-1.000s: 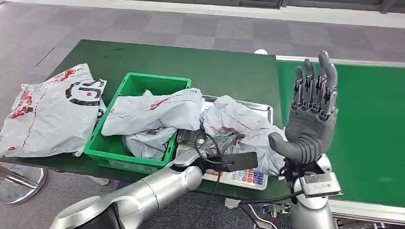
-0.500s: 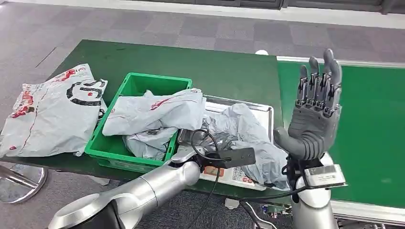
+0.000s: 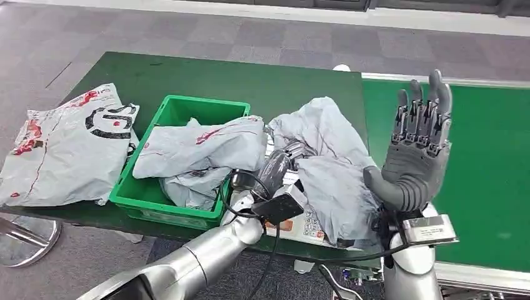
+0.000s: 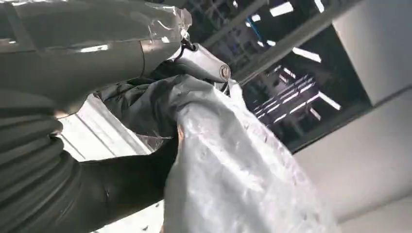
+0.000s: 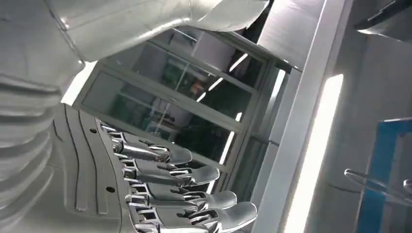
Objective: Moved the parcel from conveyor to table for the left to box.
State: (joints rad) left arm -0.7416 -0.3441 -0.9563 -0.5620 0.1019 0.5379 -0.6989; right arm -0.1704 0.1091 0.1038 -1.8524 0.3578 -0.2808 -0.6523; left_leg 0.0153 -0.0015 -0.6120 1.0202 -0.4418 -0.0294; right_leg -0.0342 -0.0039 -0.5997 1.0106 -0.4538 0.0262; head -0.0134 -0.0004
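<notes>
A crumpled grey parcel (image 3: pixel 331 165) hangs lifted above the weighing scale (image 3: pixel 301 226) at the table's near edge. My left hand (image 3: pixel 279 167) grips its left side from below, the fingers partly buried in the plastic. The left wrist view has my left hand (image 4: pixel 121 182) with dark fingers clamped on the pale parcel (image 4: pixel 238 165). Just left of the parcel stands the green box (image 3: pixel 181 107), holding other grey parcels (image 3: pixel 203 147). My right hand (image 3: pixel 415 150) is raised upright beside the parcel with straight, spread fingers and holds nothing. That hand (image 5: pixel 145 189) looks the same in the right wrist view.
A large grey parcel (image 3: pixel 65 142) with red and black print lies on the dark green table (image 3: pixel 250 78) at its left end. The green conveyor belt (image 3: pixel 490 162) runs along the right. Grey carpet floor lies beyond the table.
My left hand has lifted the grey parcel up off the scale's tray, and it now hangs bunched and higher. My right hand has drifted slightly to the right, still open.
</notes>
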